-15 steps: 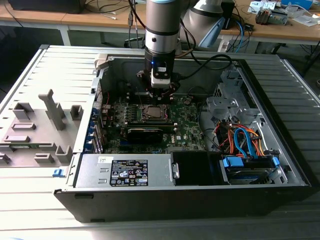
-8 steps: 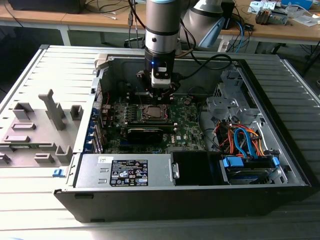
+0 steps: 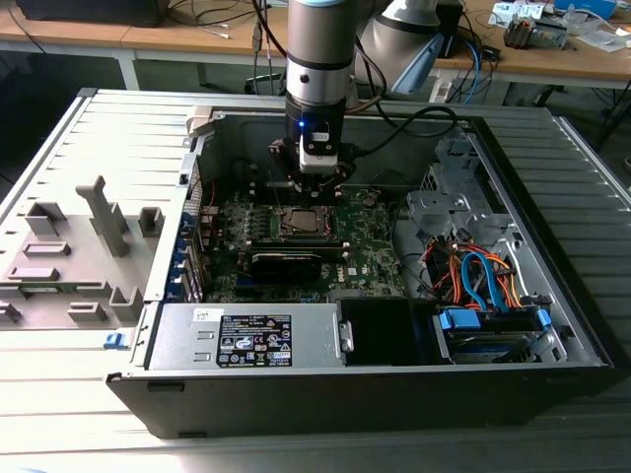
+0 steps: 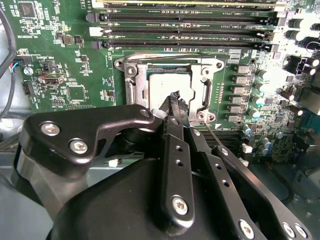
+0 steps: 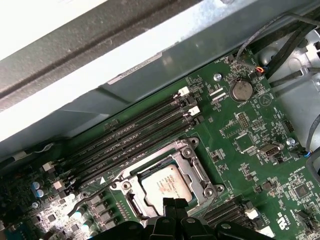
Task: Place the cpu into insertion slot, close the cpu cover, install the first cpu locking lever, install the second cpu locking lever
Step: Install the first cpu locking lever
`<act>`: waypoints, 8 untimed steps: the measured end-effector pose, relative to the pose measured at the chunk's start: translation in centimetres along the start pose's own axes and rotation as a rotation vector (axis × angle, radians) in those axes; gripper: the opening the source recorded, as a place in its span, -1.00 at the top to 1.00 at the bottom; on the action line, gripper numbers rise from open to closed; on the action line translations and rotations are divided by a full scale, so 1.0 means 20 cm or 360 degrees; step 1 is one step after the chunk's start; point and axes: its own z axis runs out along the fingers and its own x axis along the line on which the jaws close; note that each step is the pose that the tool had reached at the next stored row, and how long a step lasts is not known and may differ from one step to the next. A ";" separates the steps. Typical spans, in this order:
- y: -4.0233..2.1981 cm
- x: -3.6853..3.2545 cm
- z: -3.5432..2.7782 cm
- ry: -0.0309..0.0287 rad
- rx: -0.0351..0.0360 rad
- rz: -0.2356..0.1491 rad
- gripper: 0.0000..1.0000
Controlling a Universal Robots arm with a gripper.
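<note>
My gripper [image 4: 176, 102] hangs inside the open case [image 3: 552, 325], its tips pressed together with nothing pinched between them, as far as I can tell from both wrist views. The cpu [image 4: 167, 82] sits directly under the tips, already seated flat in the slot [image 4: 125, 67]. The cover [image 4: 142, 85] appears to lie down around it, its window framing the grey metal top. In the first wrist view the tips [image 5: 175, 204] hover over the near edge of the cpu [image 5: 162, 182], whether touching or just above I cannot tell. A thin wire rod, which I take for a lever [image 4: 214, 136], runs out just beside the tips, at the slot's corner. I judge the cpu light, stiff and slick on top, with a delicate underside, so any hold belongs on its bare edges, never pressing down off-centre. The cover is thin springy sheet metal and is best pushed at its free edge. The lever should be stiff and springy, likely to snap back, so I would catch it at its bent end, clear of the small parts on the board [image 4: 70, 65].
</note>
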 end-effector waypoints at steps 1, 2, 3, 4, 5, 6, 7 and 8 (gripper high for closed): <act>0.000 0.000 0.000 -0.00001 0.0000 -0.0002 0.77; 0.000 0.000 0.000 -0.00002 0.0000 -0.0003 0.77; 0.000 0.000 0.000 -0.00003 0.0000 -0.0005 0.77; 0.000 0.000 0.000 -0.00005 0.0000 -0.0007 0.77; 0.000 0.000 0.000 -0.00005 0.0000 -0.0009 0.77; 0.000 0.000 0.000 -0.00007 0.0000 -0.0011 0.77; 0.000 0.000 0.000 -0.00008 0.0000 -0.0013 0.77; 0.000 0.000 0.000 -0.00011 0.0000 -0.0016 0.77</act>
